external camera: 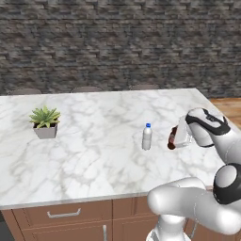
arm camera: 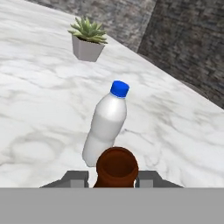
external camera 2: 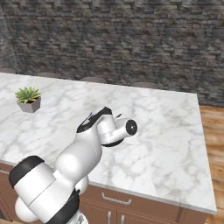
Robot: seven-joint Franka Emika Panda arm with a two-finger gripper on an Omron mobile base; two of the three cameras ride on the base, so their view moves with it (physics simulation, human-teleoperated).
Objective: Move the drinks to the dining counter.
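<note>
Tool [external camera: 175, 137] clamped on the dark-brown cola bottle [arm camera: 117, 168], held just above the marble worktop [external camera: 94, 155], right of the standing blue-capped bottle [external camera: 147, 136]. Judgement: lower it upright, clear of that neighbour, before releasing

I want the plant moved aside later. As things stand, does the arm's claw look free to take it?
Probably not yet: the claw is shut on the cola bottle, and the white bottle stands upright between it and the plant. Otherwise bare counter lies between.
</note>
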